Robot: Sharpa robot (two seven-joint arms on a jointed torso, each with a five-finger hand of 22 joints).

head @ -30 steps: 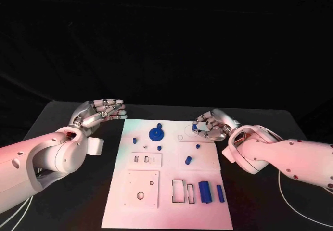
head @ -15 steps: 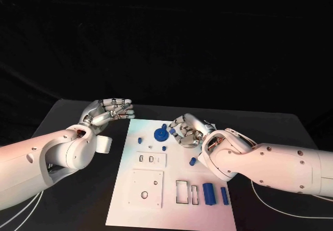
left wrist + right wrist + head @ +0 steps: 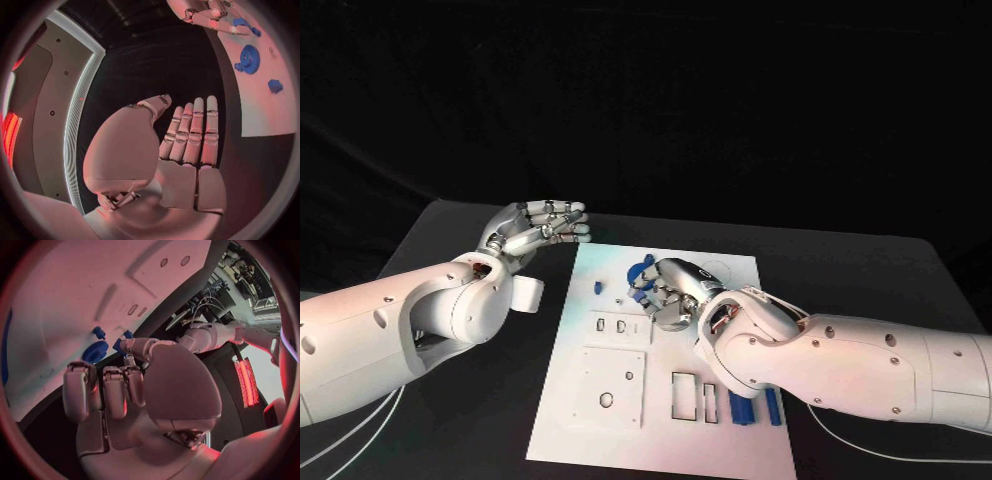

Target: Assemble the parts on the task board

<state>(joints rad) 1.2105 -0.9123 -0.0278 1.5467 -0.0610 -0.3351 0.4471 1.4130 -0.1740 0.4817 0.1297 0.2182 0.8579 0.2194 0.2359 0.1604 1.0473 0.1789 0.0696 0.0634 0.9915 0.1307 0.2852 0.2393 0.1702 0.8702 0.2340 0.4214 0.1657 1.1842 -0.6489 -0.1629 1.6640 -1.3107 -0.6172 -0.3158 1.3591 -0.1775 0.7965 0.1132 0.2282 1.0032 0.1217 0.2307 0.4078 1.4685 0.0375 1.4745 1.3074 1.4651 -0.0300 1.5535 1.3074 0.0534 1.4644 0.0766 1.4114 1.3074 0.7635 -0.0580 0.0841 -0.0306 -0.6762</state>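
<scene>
Caught the right hand (image 3: 672, 292) raised over the far half of the board (image 3: 610, 400), fingers curled higher than the gear (image 3: 640, 272) (could not tell whether anything was pinched between them). Found the left hand (image 3: 542, 228) raised just off the board's far left corner, fingers straight and together, holding nothing. Risked, judging by the crowding, shoving the gear aside or scattering the small parts (image 3: 599, 287) with a careless knuckle. Noted a black table (image 3: 459, 230) and a dark backdrop.
</scene>
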